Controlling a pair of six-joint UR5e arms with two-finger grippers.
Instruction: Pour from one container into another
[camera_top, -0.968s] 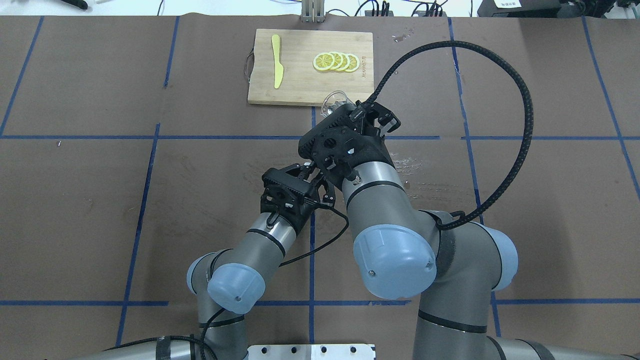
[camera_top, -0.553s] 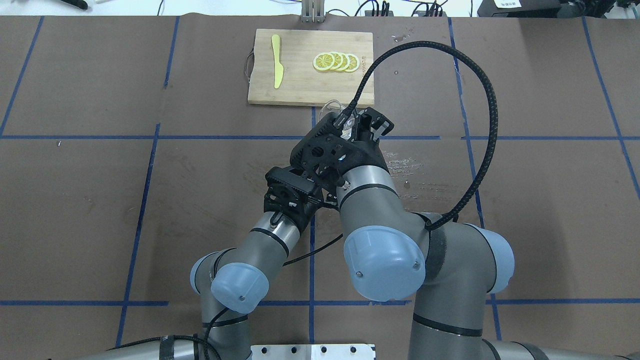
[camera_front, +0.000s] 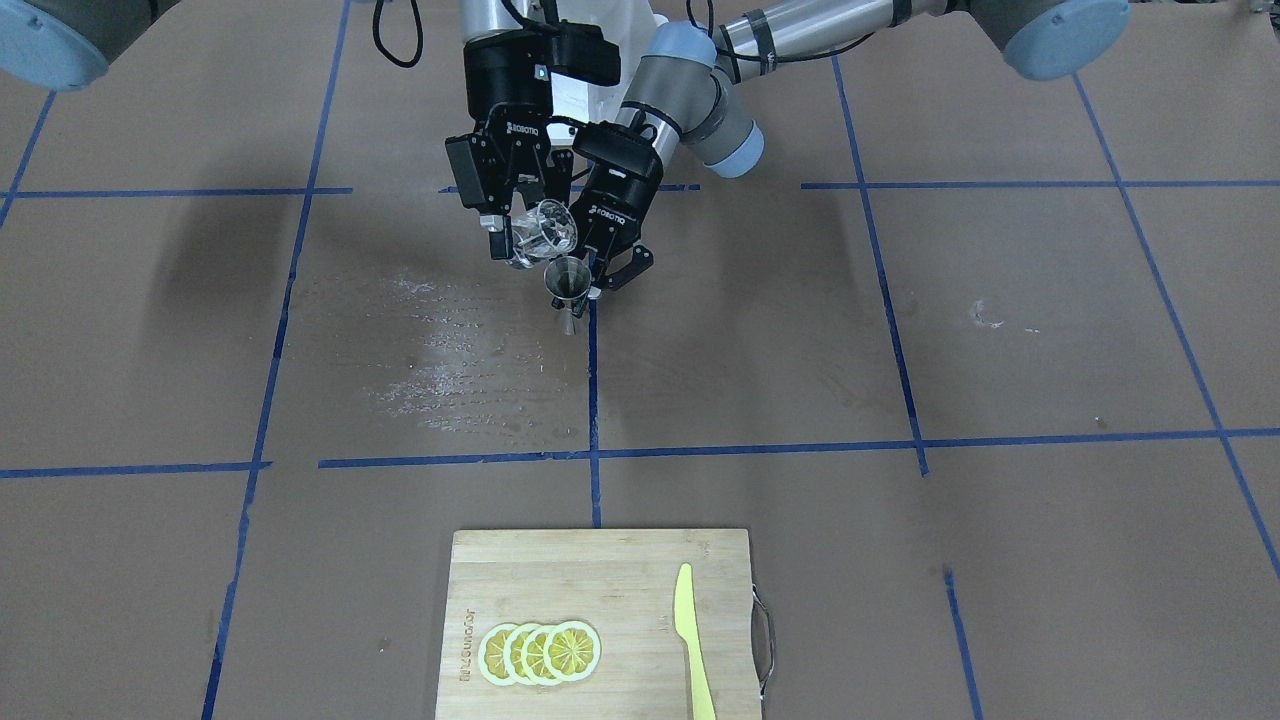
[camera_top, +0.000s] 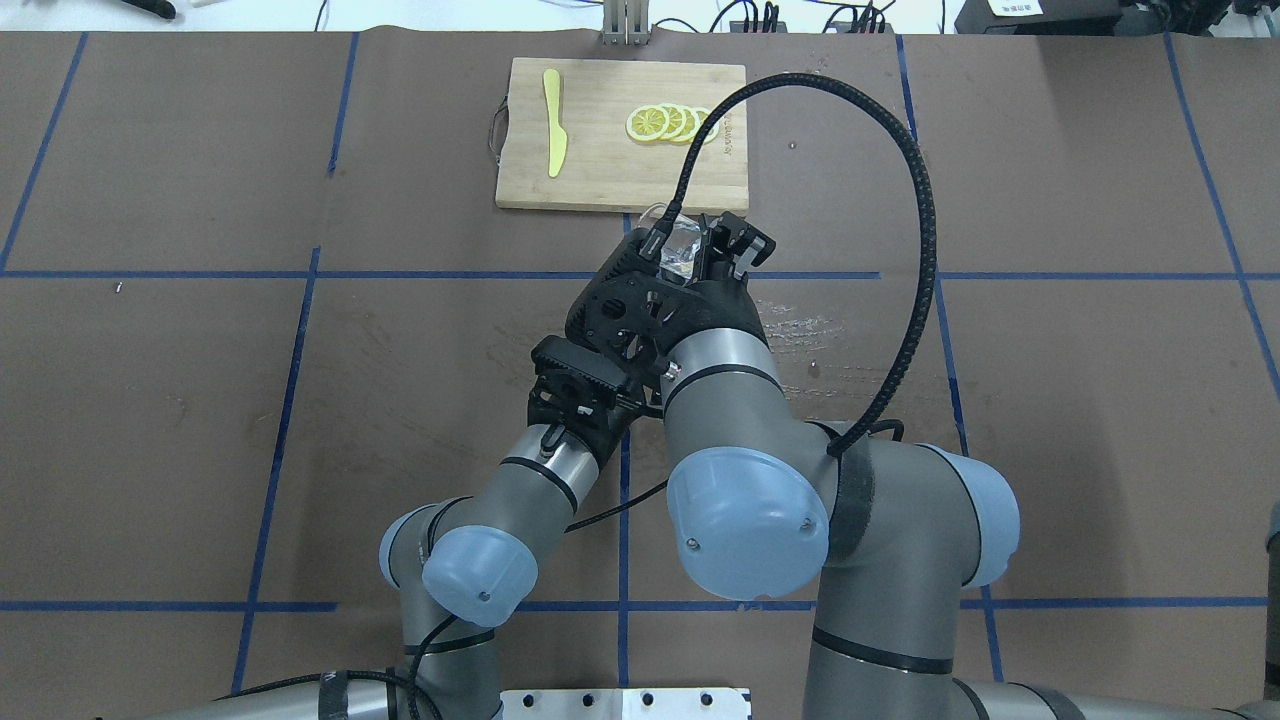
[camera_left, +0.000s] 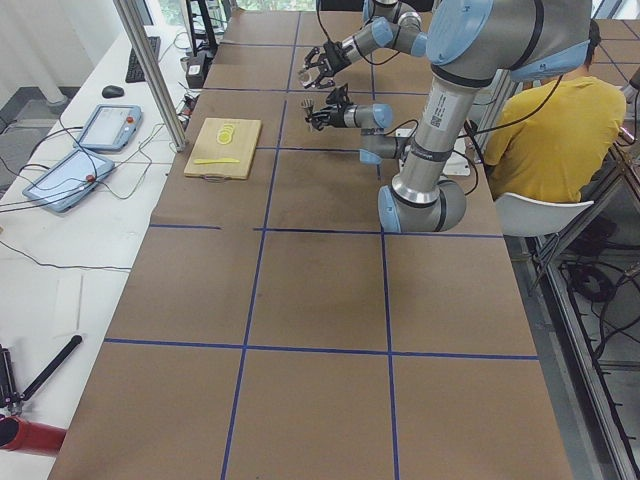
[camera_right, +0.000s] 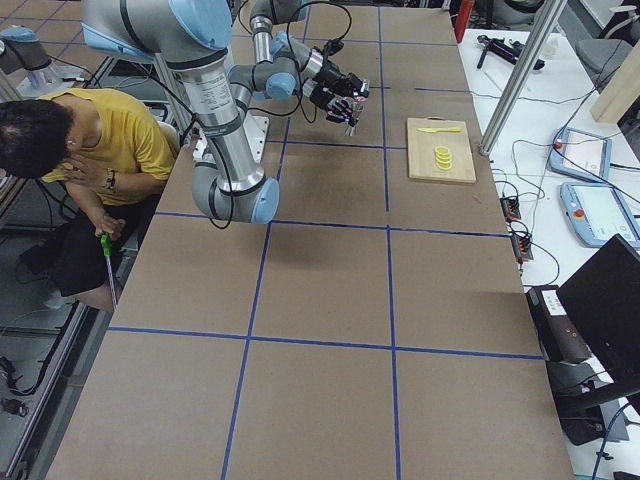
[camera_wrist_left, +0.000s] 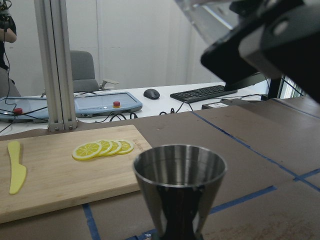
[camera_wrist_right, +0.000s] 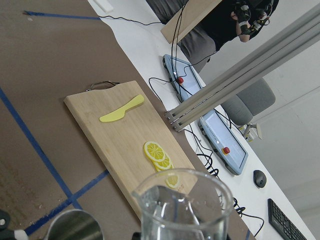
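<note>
glass cup: clear, lipped | jigger: shiny steel cone, narrow waist

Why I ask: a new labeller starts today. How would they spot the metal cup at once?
Start at the wooden board on the brown table. On the robot's side of it, the left pincer holds the metal cup: shiny, hourglass-shaped, unlike the clear glass cup beside it.
</note>
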